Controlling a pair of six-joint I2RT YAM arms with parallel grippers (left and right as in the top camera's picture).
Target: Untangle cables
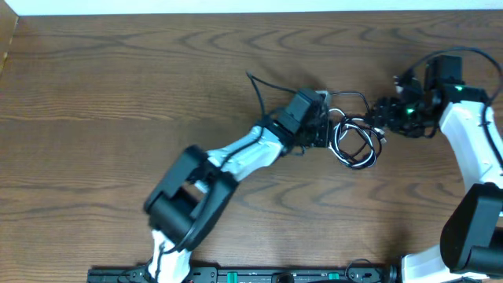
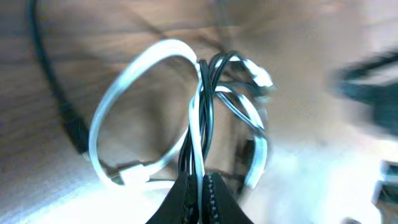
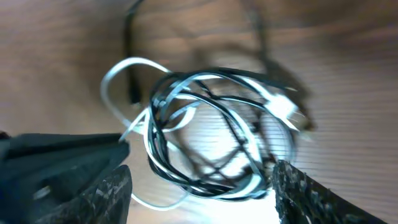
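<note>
Left claw clamped shut on the tangled black and white cables, right claw gaping wide astride their coiled loops, gripping nothing, wooden worktop beneath.

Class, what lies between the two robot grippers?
The tangled thin black and white cables lie between left gripper and right gripper; overhead view shows it.
</note>
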